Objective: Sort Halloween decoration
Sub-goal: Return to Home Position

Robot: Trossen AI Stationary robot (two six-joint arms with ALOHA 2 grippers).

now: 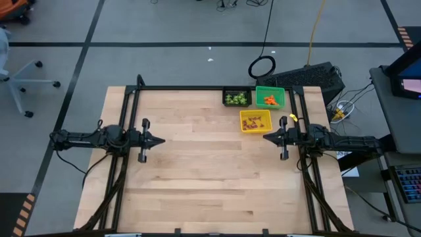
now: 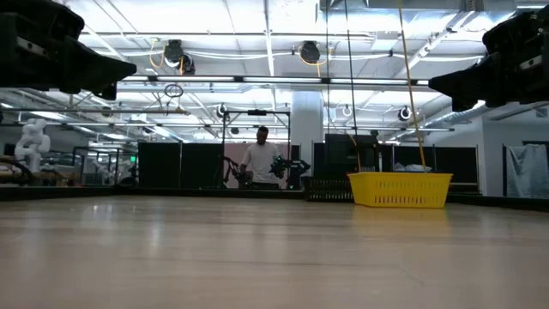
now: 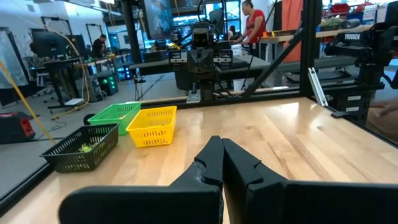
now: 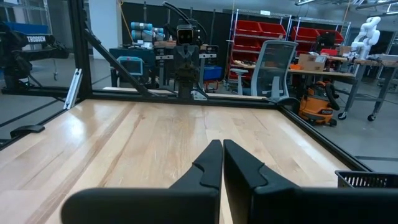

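The Halloween decoration lies sorted in three small bins at the table's far right: light-green pieces (image 1: 236,99) in the black bin (image 1: 237,97), orange pieces (image 1: 270,100) in the green bin (image 1: 270,97), purple pieces (image 1: 255,121) in the yellow bin (image 1: 256,120). My left gripper (image 1: 160,139) hovers shut over the table's left side, pointing level toward the right. My right gripper (image 1: 266,137) hovers shut at the right side, just on the near side of the yellow bin, pointing left. Both hold nothing.
Bare wooden tabletop (image 1: 210,171) spreads between the two arms and toward the near edge. A black frame (image 1: 197,88) runs along the far edge and both sides. A person (image 2: 261,159) stands in the room beyond the table.
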